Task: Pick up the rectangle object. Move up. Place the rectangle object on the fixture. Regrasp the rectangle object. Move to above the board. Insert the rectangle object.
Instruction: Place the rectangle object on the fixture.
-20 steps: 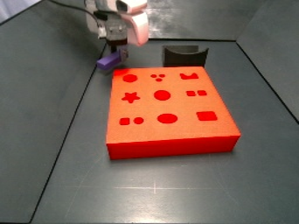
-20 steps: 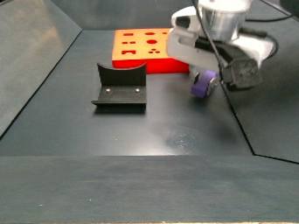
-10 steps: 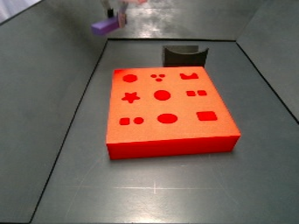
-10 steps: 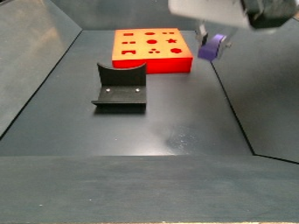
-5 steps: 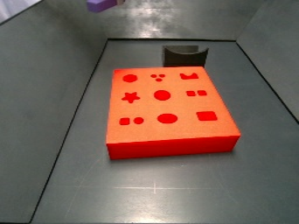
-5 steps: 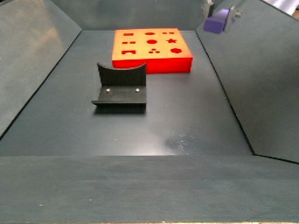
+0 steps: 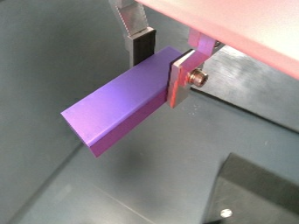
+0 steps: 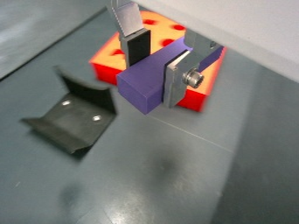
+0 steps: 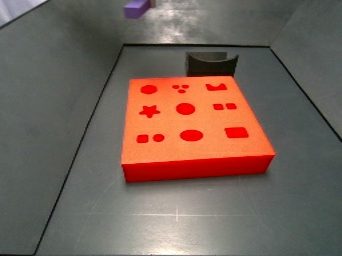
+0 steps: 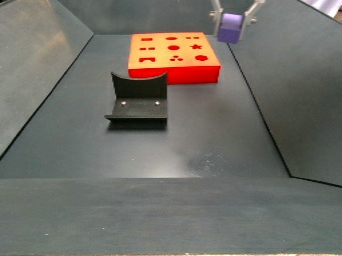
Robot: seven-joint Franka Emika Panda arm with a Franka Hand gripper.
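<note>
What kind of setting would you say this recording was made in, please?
Probably a robot test cell for insertion trials: a bare dark floor with sloped walls, a red board of shaped cutouts, the fixture, and the end effector holding the rectangle object aloft.

The rectangle object (image 7: 122,109) clamped in the gripper (image 7: 162,61) is plain lilac-purple, its lit face paler and its shaded end a deeper violet (image 8: 146,83); in both side views it shows as a small purple patch (image 9: 136,8) (image 10: 231,27). The gripper's fingers (image 7: 177,77) are bare silver plates, one carrying a black pad (image 7: 142,44). Below the gripper, the board (image 9: 191,125) is bright red-orange with darker red cutouts: circles, a star, an arch, rectangles. The fixture (image 10: 135,101) is dark grey to black, with two pale dots on it in a wrist view (image 8: 73,116). The floor (image 10: 174,160) is dull dark grey, faintly glossy.
</note>
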